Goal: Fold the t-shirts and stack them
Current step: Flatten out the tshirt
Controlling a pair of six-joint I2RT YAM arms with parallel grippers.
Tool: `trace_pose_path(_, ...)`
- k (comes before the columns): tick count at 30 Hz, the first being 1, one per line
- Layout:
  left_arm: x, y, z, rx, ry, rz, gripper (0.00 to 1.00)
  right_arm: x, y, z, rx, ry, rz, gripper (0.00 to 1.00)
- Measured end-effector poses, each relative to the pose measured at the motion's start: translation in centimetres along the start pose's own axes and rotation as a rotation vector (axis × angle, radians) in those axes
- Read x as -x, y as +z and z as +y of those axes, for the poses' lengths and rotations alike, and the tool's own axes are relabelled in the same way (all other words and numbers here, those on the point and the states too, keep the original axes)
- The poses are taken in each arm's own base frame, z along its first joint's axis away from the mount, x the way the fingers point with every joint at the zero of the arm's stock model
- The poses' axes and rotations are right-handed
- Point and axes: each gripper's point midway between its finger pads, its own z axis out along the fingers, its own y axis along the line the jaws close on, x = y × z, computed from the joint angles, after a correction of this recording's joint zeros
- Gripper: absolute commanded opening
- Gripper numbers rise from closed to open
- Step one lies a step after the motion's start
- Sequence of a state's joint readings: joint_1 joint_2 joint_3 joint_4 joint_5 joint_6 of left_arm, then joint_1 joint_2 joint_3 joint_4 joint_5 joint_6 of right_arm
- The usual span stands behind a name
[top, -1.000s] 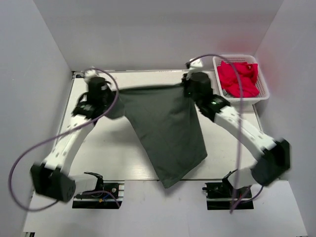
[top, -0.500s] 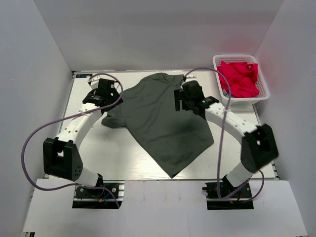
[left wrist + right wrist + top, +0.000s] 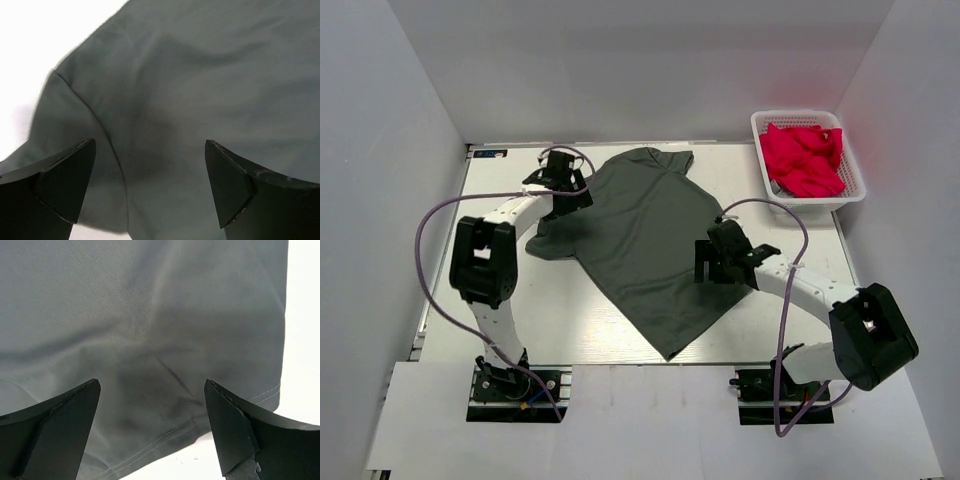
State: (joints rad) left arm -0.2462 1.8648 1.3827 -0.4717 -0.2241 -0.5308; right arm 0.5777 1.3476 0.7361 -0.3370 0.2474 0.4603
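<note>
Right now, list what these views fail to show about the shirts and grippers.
Top view: the red-pink shirts lie bunched in the basket; their number cannot be counted.
Top view: any neck label on the grey t-shirt is too small to see.
Wrist views: left gripper and right gripper are open over the cloth; contact cannot be told, and frame edges cut off all but a seam and a hem.

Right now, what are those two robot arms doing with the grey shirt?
They are working on folding t-shirts. The dark grey t-shirt lies spread out on the table, turned at a slant. The left gripper is open above a sleeve seam, and the right gripper is open above the stitched bottom edge. Neither one is holding the cloth. The red-pink shirts sit bunched in the white basket at the far right, not yet folded.
</note>
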Motion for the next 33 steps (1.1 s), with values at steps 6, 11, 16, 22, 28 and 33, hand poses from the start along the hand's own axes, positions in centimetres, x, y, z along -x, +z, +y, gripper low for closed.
trace_pose_path(6, -4.6, 3.3, 2.4, 0.106, 0.034, 0.124, 1.00, -0.9, 1.6, -0.1, -0.021, 0.023, 0.047, 0.90)
trace_pose_path(11, -7.1, 2.1, 5.1, 0.186, 0.011, 0.146, 1.00, 0.7, 4.0, -1.0, -0.096, 0.051, 0.075, 0.90)
trace_pose_path(16, -11.0, -1.4, 6.5, 0.158, -0.035, 0.203, 1.00, 4.6, 6.3, -2.2, -0.120, 0.122, 0.059, 0.90)
trace_pose_path(22, -14.2, -6.2, 4.5, -0.063, -0.091, 0.268, 1.00, 11.5, 10.1, -3.6, -0.128, 0.151, 0.019, 0.90)
trace_pose_path(28, -10.1, -11.9, 2.9, -0.206, -0.146, 0.101, 1.00, 16.7, 12.3, -4.3, -0.076, 0.205, -0.012, 0.90)
trace_pose_path(33, -10.4, -14.7, 5.3, -0.162, -0.211, 0.035, 1.00, 16.1, 9.6, -4.6, -0.045, 0.171, -0.039, 0.90)
